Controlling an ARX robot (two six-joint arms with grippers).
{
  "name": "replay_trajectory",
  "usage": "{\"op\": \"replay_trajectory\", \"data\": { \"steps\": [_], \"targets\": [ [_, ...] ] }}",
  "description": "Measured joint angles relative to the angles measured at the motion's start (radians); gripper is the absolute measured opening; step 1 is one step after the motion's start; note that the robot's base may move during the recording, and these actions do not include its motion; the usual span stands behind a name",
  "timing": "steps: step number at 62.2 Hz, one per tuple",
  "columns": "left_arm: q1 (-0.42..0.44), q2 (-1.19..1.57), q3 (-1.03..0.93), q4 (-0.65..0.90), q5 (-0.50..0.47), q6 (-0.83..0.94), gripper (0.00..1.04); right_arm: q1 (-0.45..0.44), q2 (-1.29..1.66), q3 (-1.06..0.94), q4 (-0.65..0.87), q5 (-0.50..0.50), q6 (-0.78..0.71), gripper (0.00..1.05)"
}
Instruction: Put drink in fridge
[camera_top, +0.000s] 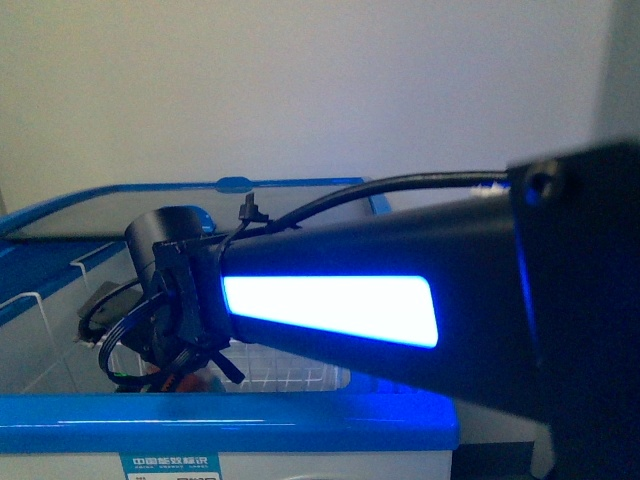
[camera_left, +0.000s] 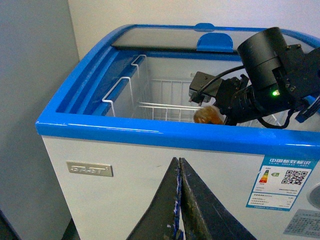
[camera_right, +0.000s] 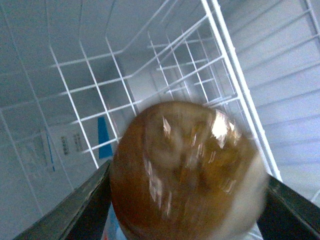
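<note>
Front view: the right arm (camera_top: 400, 300) reaches over the blue rim into the fridge (camera_top: 230, 420); its jaws are hidden.

Left wrist view: the left gripper (camera_left: 179, 200), jaws together and empty, hangs outside the front wall, while the right gripper (camera_left: 215, 107) holds the drink (camera_left: 207, 116) inside, beside the wire basket (camera_left: 160, 97).

Right wrist view: jaws clamped on the bottle, its base end-on, the basket directly beyond.
</note>
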Motion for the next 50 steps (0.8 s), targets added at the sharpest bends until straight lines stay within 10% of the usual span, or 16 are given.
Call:
{"op": "replay_trajectory", "data": {
  "steps": [9, 26, 50],
  "targets": [
    [0.0, 0.0, 0.0, 0.0, 0.0, 0.0, 0.03, -0.003, -0.129, -0.137, 0.077, -0.026, 0.043, 0.99],
    [0.0, 0.0, 0.0, 0.0, 0.0, 0.0, 0.03, -0.069, -0.51, -0.559, 0.281, -0.081, 0.249, 0.97],
    [0.0, 0.0, 0.0, 0.0, 0.0, 0.0, 0.03, -0.34, -1.22, -1.16, 0.435, 0.196, 0.563, 0.97]
  ]
}}
